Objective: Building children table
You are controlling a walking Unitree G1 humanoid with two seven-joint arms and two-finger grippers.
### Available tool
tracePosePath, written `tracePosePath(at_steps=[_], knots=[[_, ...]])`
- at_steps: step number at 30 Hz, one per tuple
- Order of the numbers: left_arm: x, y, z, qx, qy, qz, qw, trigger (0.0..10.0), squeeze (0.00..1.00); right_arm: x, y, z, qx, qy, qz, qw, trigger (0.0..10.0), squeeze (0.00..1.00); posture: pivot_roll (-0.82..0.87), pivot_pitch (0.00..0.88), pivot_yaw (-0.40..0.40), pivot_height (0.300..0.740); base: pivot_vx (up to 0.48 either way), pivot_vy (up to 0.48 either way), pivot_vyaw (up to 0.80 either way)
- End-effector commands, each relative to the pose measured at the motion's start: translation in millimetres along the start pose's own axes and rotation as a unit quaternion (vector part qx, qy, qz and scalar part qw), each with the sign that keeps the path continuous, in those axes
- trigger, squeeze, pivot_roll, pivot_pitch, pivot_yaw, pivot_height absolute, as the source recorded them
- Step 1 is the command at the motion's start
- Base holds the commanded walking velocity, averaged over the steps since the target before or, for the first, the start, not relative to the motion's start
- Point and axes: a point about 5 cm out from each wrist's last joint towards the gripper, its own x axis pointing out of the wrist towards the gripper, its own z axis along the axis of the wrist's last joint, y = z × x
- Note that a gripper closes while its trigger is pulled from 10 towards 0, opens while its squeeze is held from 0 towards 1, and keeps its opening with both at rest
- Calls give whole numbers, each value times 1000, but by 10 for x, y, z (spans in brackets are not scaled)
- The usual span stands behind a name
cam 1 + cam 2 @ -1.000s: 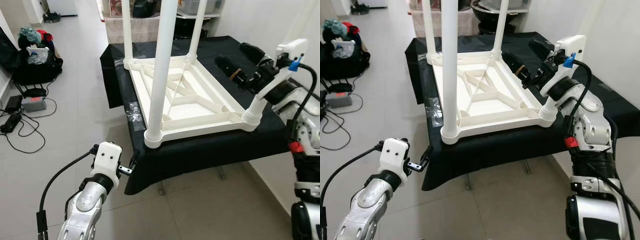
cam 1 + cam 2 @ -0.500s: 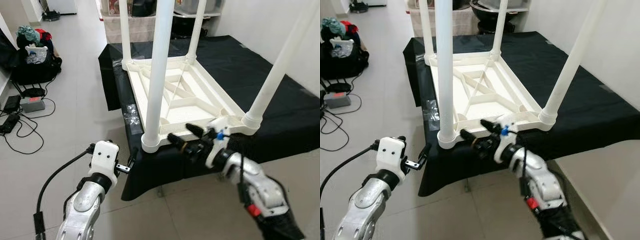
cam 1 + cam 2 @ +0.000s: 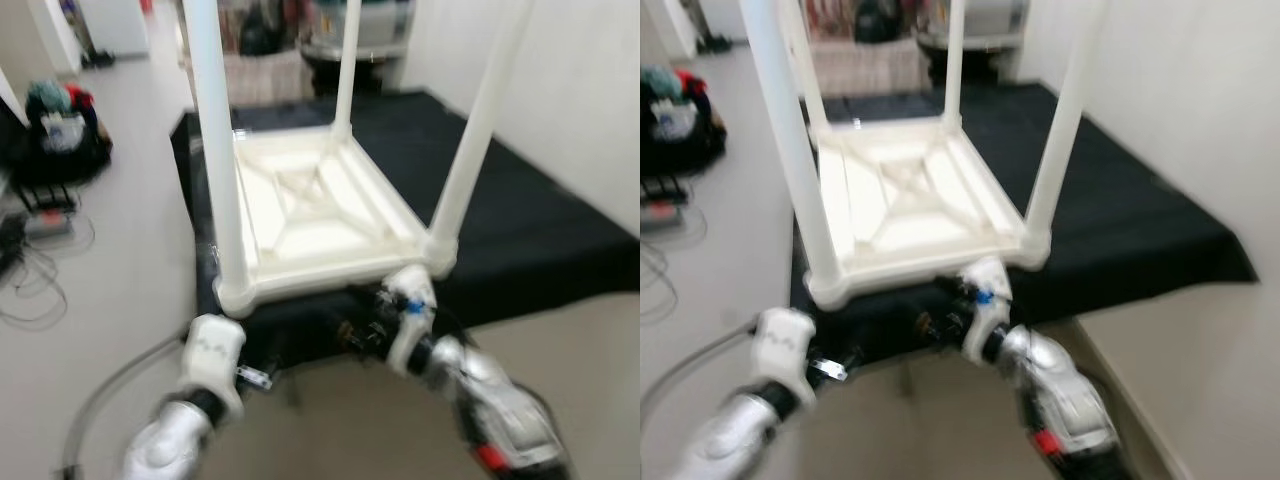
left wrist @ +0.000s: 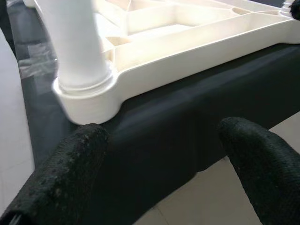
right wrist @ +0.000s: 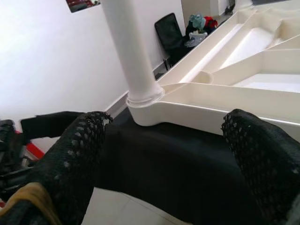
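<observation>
We see white plastic kids' table (image 3: 310, 215) upside down, 4 legs up, on black-draped table (image 3: 530, 240); left claw (image 4: 164, 154) & right claw (image 5: 168, 154) both open.

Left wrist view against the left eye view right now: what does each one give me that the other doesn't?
The left wrist view alone gives a sharp close-up: the left gripper, jaws apart, faces the near corner socket of the upturned white table.

The left eye view alone, though blurred, takes in three of the upright legs, the right gripper low at the table's near edge, and bags on the floor.

Both show the black cloth under the table.
</observation>
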Motion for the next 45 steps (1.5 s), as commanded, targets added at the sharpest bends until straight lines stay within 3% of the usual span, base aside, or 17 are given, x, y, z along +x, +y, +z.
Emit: tracePosePath(at_steps=[1,3,7,18,23,30,37,45], knots=[[13,-46,2,-3,3,-13,1000,10000,0,-29,-17,-1,-21,8,-7,1000,10000,0,-91,33,-26,740,0,-382,0],[19,-31,-4,-4,5,-9,1000,10000,0,-28,-14,-11,-30,11,-9,999,10000,0,-91,33,-26,740,0,-382,0],[171,19,77,15,-7,9,1000,10000,0,-4,22,28,-55,11,-8,998,10000,0,-96,33,-32,740,0,0,0],[210,33,70,7,-4,13,1000,10000,0,34,11,-5,-56,15,-20,998,10000,0,-96,23,-35,740,0,0,73],[297,65,109,-4,-16,21,1000,10000,0,74,-43,0,-91,20,-29,995,10000,0,-103,12,-40,740,0,-478,789],[394,86,107,-5,-19,23,1000,10000,0,128,-134,-7,-115,34,-65,991,10000,0,-112,0,-38,740,0,-460,0],[534,-11,182,3,-36,-16,999,10000,0,216,-99,132,-95,-12,-58,994,10000,0,-126,0,-12,740,0,-74,0],[618,155,283,-11,-57,10,998,10000,0,289,-136,175,-132,-19,-62,989,10000,0,-116,0,-2,740,0,0,0]])
